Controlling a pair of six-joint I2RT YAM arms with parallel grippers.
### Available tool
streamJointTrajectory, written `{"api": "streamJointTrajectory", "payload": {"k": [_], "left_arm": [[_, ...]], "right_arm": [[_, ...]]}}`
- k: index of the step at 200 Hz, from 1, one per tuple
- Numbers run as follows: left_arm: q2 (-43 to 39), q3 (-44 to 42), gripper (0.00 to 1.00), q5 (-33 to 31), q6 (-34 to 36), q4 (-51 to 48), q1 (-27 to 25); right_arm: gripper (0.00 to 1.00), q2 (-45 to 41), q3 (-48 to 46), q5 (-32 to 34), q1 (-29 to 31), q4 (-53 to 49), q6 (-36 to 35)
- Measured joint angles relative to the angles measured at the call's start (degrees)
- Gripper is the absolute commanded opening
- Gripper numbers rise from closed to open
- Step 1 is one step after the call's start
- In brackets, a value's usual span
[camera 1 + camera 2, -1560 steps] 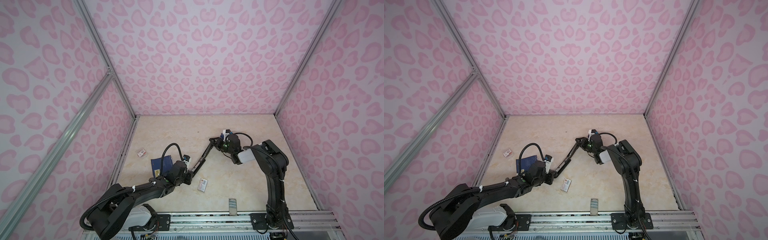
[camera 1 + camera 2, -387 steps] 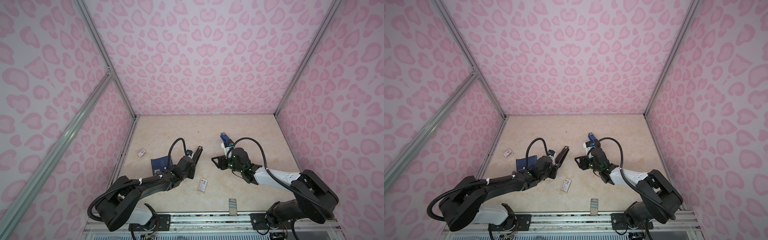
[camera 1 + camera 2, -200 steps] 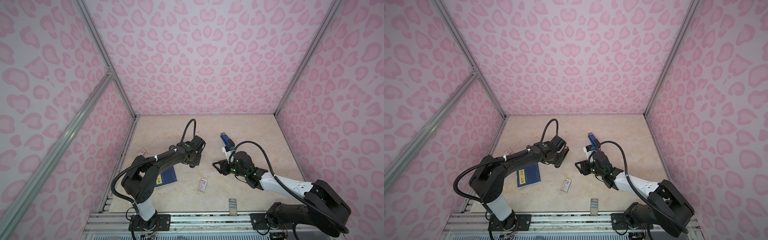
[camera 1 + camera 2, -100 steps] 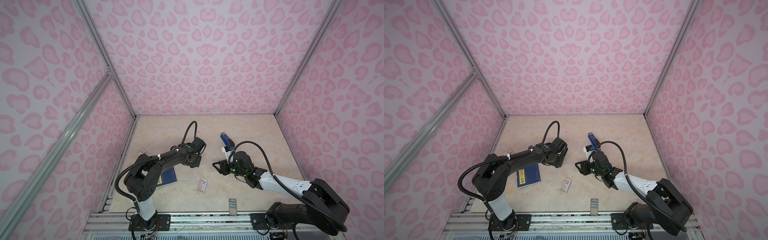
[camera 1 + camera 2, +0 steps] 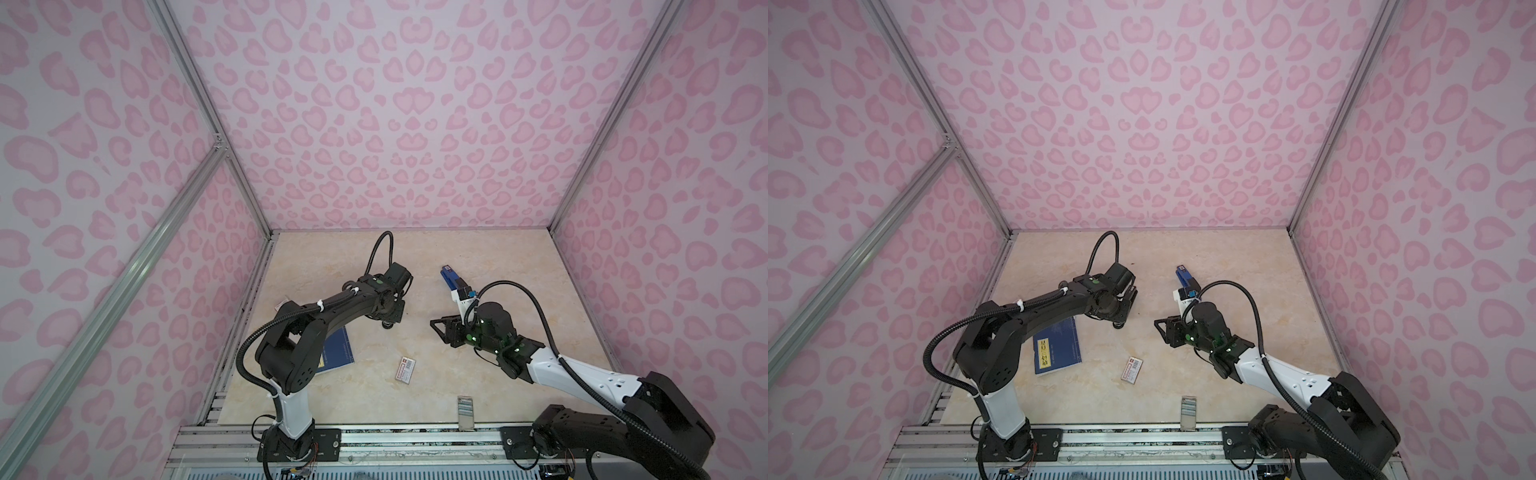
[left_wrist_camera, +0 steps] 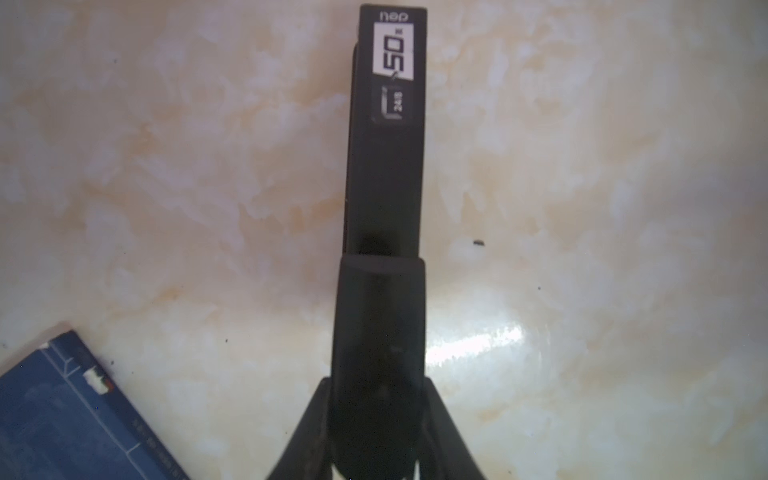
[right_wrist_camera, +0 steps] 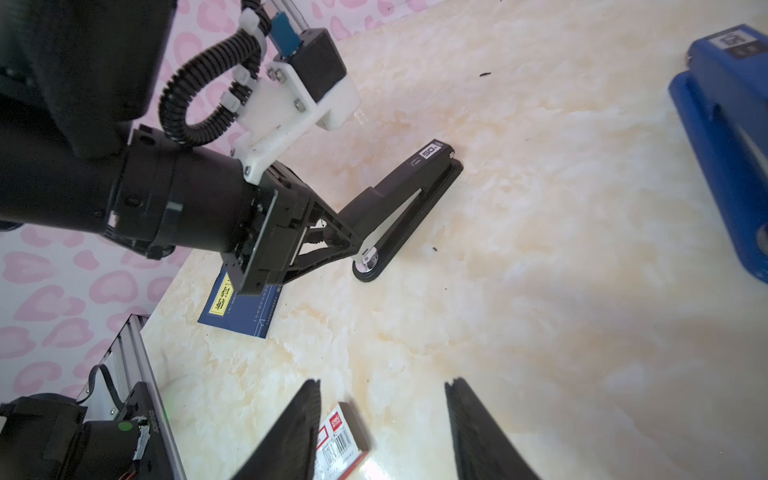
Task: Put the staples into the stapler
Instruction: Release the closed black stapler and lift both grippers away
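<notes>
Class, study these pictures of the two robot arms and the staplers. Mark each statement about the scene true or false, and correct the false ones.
1. The left gripper is shut on the black stapler. True.
2. The right gripper holds the staples. False: it is open and empty; the staples lie near the front edge of the table.
3. The blue stapler lies on the table, held by neither gripper. True.
4. The white-and-red box sits on the blue book. False: it lies on bare table, apart from the book.
</notes>
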Motion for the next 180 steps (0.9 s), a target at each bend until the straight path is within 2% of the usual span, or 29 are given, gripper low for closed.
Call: {"api": "streamJointTrajectory", "payload": {"k": [38,87,116,121,180], "left_arm": [[5.62,8.28,0.15,0.11,0.02,-1.22,1.20],[14.12,19.76,0.20,1.46,0.04,-2.89,1.22],[17.05,24.28,0.35,2.27,0.02,-3.67,1.22],[17.25,24.59,0.41,2.47,-0.04,-3.74,1.22],[14.84,23.28,0.53,3.67,-1.09,-4.00,1.16]], "right_arm": [[0.52,-6.14,-3.17,1.99,-0.83,-0.83,0.57],[0.52,-14.01,-6.27,5.29,-3.50,-4.11,1.16],[0.53,-17.64,-7.23,5.84,-4.61,-6.54,1.31],[0.53,-18.10,-7.30,6.12,-4.79,-7.06,1.42],[0.57,-20.90,-7.82,6.91,-6.47,-10.01,1.40]]}}
